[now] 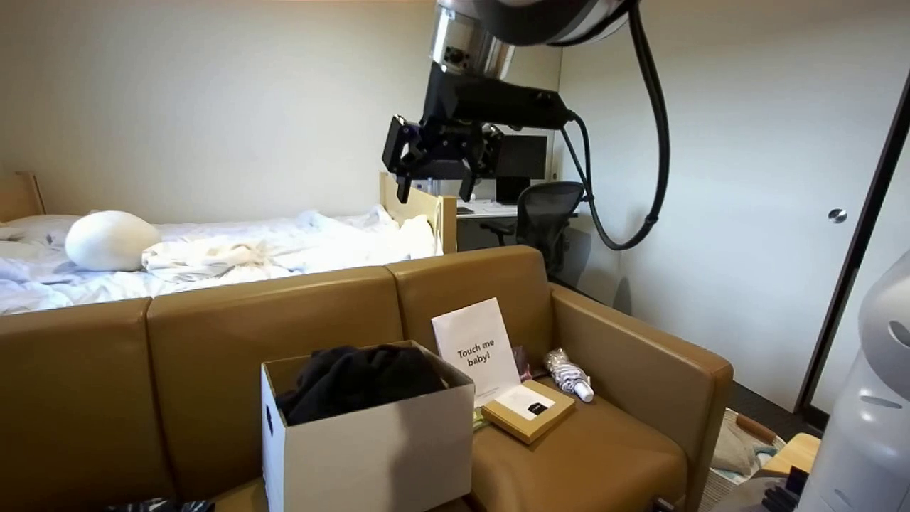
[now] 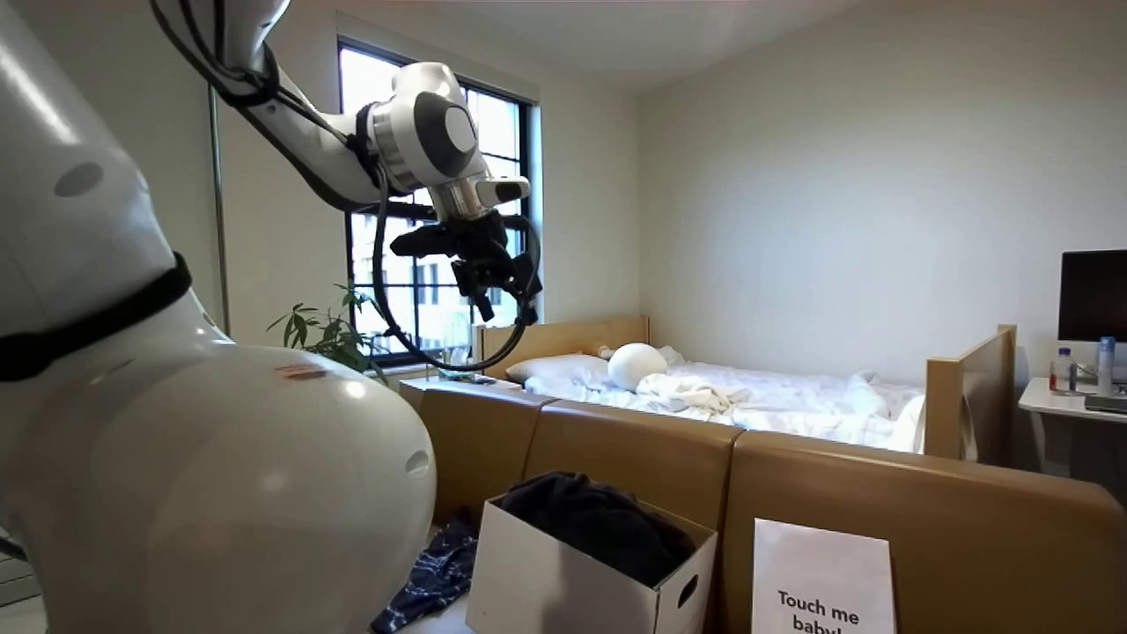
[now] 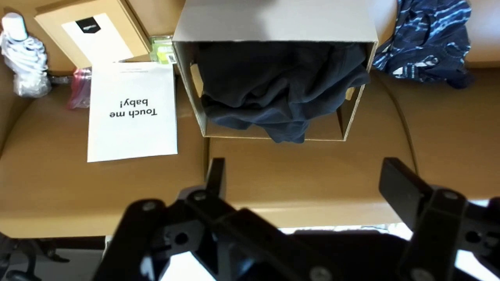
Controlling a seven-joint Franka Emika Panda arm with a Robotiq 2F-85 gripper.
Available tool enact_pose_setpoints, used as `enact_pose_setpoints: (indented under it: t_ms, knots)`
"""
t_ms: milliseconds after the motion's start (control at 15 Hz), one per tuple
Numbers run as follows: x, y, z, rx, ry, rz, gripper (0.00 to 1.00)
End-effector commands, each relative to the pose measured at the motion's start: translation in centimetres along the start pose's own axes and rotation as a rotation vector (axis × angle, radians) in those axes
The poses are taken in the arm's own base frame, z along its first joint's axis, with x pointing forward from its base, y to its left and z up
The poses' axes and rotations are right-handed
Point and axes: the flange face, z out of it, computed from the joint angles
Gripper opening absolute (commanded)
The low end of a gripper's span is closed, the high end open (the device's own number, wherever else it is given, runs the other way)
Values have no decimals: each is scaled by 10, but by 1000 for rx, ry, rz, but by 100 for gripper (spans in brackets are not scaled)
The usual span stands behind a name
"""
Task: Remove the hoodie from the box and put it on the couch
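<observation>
The black hoodie (image 1: pixel 366 377) lies crumpled inside the white box (image 1: pixel 377 455), heaped up to the rim. Hoodie (image 2: pixel 599 528) and box (image 2: pixel 563 586) also show in an exterior view. In the wrist view, a fold of the hoodie (image 3: pixel 281 86) hangs over the edge of the box (image 3: pixel 273 23) on the backrest side. The box stands on the seat of the brown couch (image 1: pixel 284 306), against the backrest. My gripper (image 1: pixel 435 190) is open and empty, high above the couch. In the wrist view, the gripper's fingers (image 3: pixel 302 171) are wide apart, with only couch backrest between them.
A white sign (image 1: pixel 478 348) leans on the backrest beside the box, near a tan flat box (image 1: pixel 530 412) and a wrapped umbrella (image 1: pixel 569 373). A dark blue patterned cloth (image 3: pixel 425 43) lies on the box's other side. The bed (image 1: pixel 298 242) stands behind the couch.
</observation>
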Motion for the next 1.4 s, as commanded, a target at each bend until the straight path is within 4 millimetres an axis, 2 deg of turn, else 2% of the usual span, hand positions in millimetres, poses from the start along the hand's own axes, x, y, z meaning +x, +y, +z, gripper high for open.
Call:
enact_pose_setpoints:
  t_ms: [0,133,200,267,400,533,733,933,1200,1333]
  knots:
    - [57,6,24,-51,-70,-41,100]
    - [85,9,47,-62,-150,-71,100]
    - [98,10,65,-53,-210,-108,100]
    - [107,9,76,-53,-252,-129,100]
    - [124,3,109,-25,-330,-167,100]
    - [134,-10,141,4,-344,-165,100]
    - [139,-30,186,7,-348,-134,100]
    - [146,-41,226,10,-370,-107,100]
    - [166,-28,273,28,-380,-25,100]
    - [167,-23,292,36,-448,-9,100]
